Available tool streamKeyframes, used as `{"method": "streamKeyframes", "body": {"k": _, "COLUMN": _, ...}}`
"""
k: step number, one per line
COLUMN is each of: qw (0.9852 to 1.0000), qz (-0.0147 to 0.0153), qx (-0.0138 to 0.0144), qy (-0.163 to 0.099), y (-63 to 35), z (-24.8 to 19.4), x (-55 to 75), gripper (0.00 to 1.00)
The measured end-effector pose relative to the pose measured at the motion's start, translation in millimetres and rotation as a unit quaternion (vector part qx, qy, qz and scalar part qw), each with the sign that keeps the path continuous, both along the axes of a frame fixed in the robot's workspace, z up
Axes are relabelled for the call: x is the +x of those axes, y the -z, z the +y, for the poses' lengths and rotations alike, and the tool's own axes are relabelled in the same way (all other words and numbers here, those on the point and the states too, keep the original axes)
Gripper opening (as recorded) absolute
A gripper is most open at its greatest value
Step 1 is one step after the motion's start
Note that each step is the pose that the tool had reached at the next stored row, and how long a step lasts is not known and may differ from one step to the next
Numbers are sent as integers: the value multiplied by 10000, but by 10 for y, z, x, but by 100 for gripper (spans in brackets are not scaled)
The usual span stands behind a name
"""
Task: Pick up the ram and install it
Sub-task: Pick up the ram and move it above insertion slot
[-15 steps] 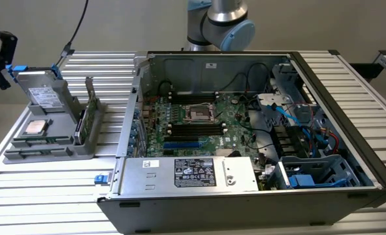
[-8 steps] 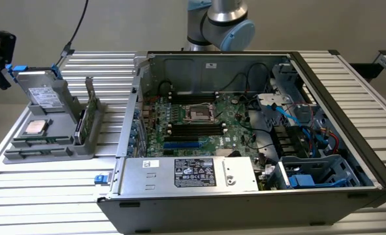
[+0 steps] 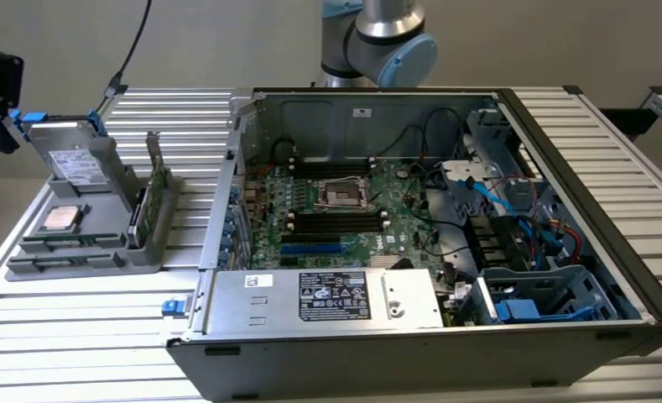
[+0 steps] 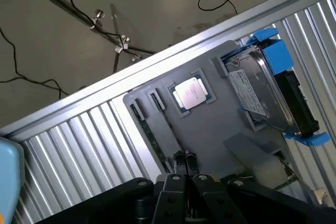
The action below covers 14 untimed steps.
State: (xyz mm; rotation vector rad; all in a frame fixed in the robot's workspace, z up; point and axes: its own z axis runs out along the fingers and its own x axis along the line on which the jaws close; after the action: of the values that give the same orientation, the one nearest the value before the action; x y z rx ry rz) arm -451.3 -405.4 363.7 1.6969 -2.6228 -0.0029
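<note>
Ribbed metal bench (image 4: pixel 68 145), grey tray (image 4: pixel 210 129). Clenched empty, gripper (image 4: pixel 185 160) hovering above ram (image 3: pixel 142 217), upright on edge in tray slot. Likely light, stiff, fragile: pinch flat faces near top edge, mid-length.

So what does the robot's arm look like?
The arm is made of fat round tubes, shiny silver-grey, with light blue caps on the joints. At its end, the tool is all black, built from blocky, angular pieces that narrow towards the tip.
</note>
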Motion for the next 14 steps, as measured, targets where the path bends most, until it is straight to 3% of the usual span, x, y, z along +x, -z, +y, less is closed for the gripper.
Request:
{"method": "streamKeyframes", "body": {"k": 4, "qw": 9994, "qz": 0, "qx": 0, "qy": -357, "y": 0, "z": 0, "x": 0, "gripper": 10}}
{"method": "streamKeyframes", "body": {"k": 7, "qw": 9980, "qz": 0, "qx": 0, "qy": -632, "y": 1, "z": 0, "x": 0, "gripper": 10}}
{"method": "streamKeyframes", "body": {"k": 11, "qw": 9951, "qz": 0, "qx": 0, "qy": -994, "y": 0, "z": 0, "x": 0, "gripper": 10}}
{"method": "streamKeyframes", "body": {"k": 14, "qw": 9919, "qz": 0, "qx": 0, "qy": -1267, "y": 0, "z": 0, "x": 0, "gripper": 10}}
